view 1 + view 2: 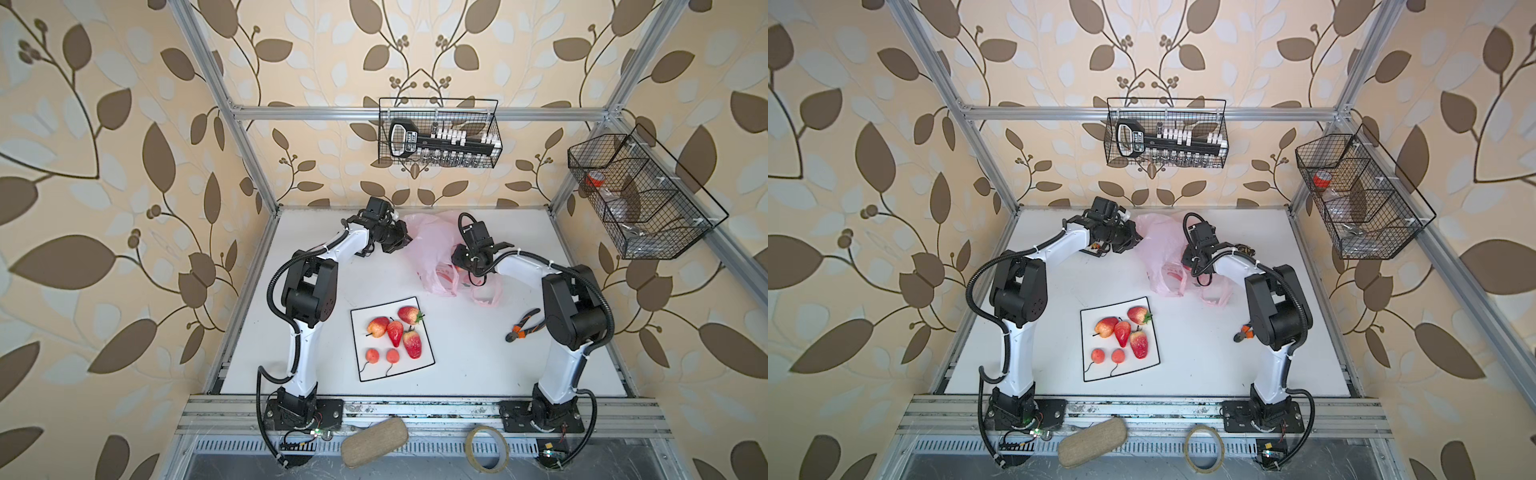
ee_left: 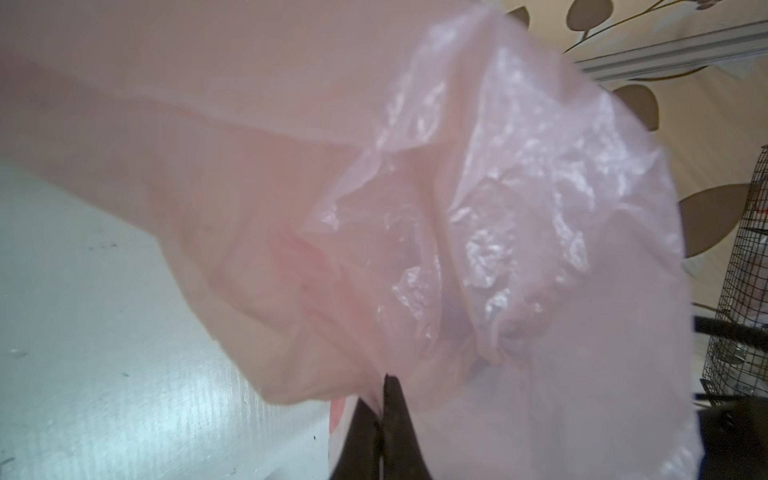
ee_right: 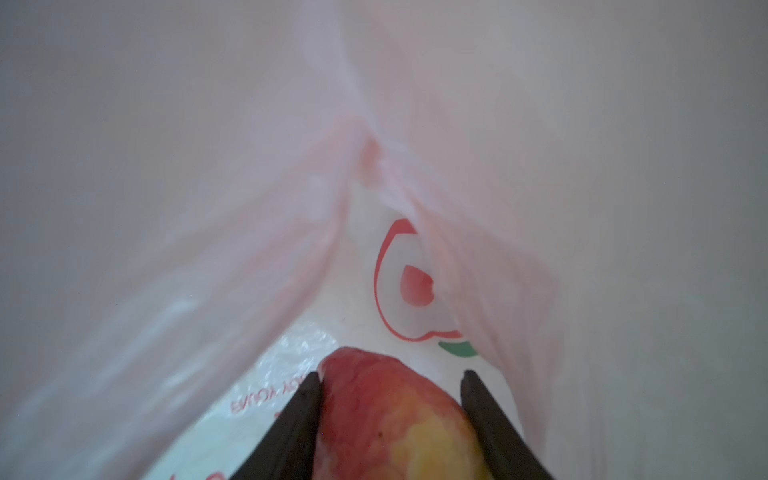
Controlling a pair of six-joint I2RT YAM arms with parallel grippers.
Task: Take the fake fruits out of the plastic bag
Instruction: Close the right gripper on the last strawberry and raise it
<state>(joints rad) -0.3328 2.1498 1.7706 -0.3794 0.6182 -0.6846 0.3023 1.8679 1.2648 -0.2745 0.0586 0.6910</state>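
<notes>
The plastic bag (image 3: pixel 208 208) walls hem the right pincer (image 3: pixel 390 376); table (image 1: pixel 465 345) beside mat (image 1: pixel 411 365) lies bare.

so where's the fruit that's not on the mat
The red-yellow fruit is inside the plastic bag, clamped in the right tool, behind the mat in a top view.

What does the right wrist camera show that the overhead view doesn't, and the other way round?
Only the right wrist view: the right gripper closed on a red-yellow fake fruit inside the pink plastic bag, beside a printed red outline. Only a top view: six fake fruits on the white mat, pliers, and the left gripper pinching the bag's edge. Both: the bag itself.
</notes>
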